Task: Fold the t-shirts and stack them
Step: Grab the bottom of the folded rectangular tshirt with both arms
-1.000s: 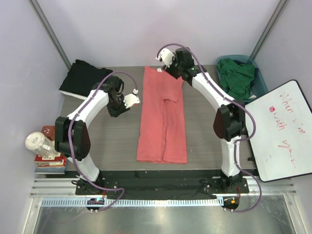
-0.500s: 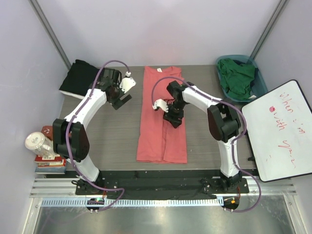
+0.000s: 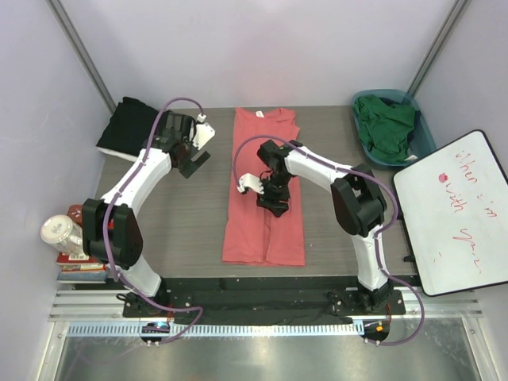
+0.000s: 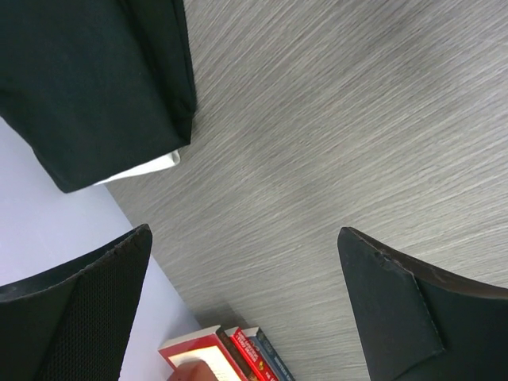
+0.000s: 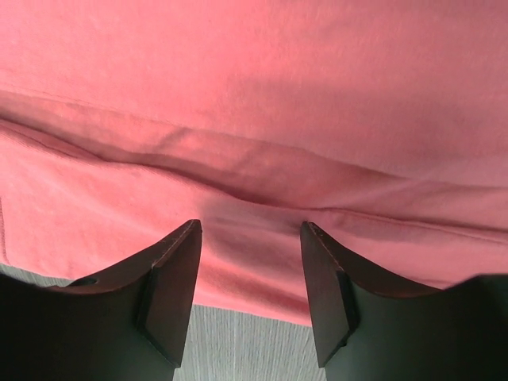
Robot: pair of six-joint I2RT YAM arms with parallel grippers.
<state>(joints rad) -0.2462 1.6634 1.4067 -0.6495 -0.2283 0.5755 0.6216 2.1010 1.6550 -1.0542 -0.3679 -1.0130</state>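
Four shirts are showing, at different stages. The black cotton t-shirt (image 3: 131,127) is lying folded into a compact rectangle at the upper left of the top view. It looks finished and already stacked on a folded white shirt.

The coral-pink short-sleeved cotton t-shirt (image 3: 266,230) is lying in the centre of the grey wood-grain table (image 3: 182,222) as a long narrow strip with its sides turned in. By my judgement it is needing its end-to-end folds and then stacking. The dark green cotton t-shirt (image 3: 389,127) is lying crumpled in the teal plastic basket (image 3: 425,135) at the upper right, not yet begun.

The left gripper (image 3: 198,151) is hanging over bare table beside the black cotton t-shirt, jaws spread wide and holding nothing. The right gripper (image 3: 266,193) is hovering over the strip's middle, jaws partly apart above a crease and pinching no cloth.
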